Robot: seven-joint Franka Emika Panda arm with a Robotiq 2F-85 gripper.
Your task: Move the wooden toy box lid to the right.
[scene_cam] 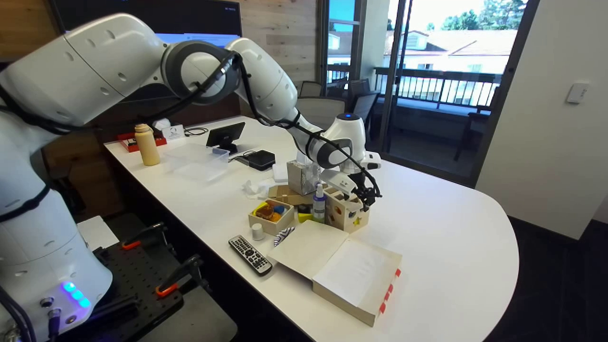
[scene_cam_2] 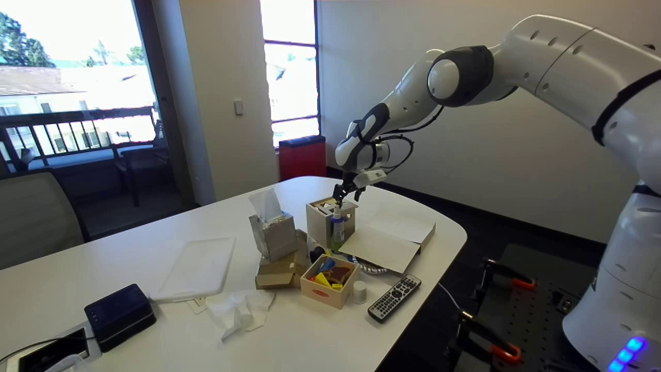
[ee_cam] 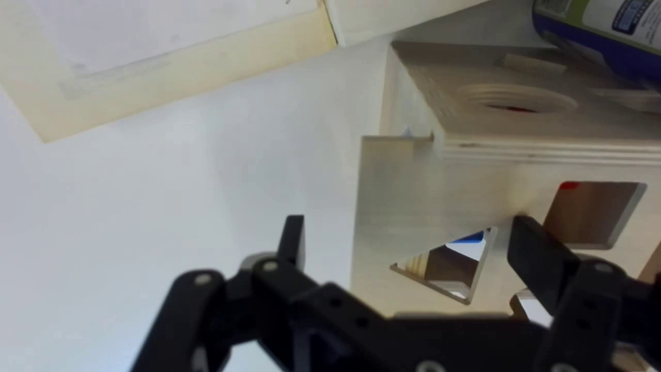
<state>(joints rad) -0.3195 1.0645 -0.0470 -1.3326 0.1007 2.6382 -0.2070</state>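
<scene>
The wooden toy box [scene_cam: 338, 217] is a pale cube with cut-out holes, standing on the white table; it also shows in an exterior view [scene_cam_2: 318, 223] and the wrist view [ee_cam: 516, 116]. The thin pale lid [ee_cam: 392, 201] lies on top and overhangs one side of the box; it also shows in an exterior view [scene_cam_2: 349, 205]. My gripper [ee_cam: 408, 221] is open over the lid. In the wrist view, its left finger is past the lid's overhanging edge, above the table. Its right finger is at the lid's surface between the holes; contact is unclear. It also shows in both exterior views [scene_cam: 365, 195] [scene_cam_2: 348, 196].
A spray bottle [scene_cam: 319, 205] stands close beside the box. An open white box with red tabs [scene_cam: 356, 270] lies in front. A small wooden tray of blocks [scene_cam_2: 330, 292], a tissue box [scene_cam_2: 273, 235], a remote [scene_cam_2: 395, 298] and a white cap [scene_cam_2: 360, 292] are nearby.
</scene>
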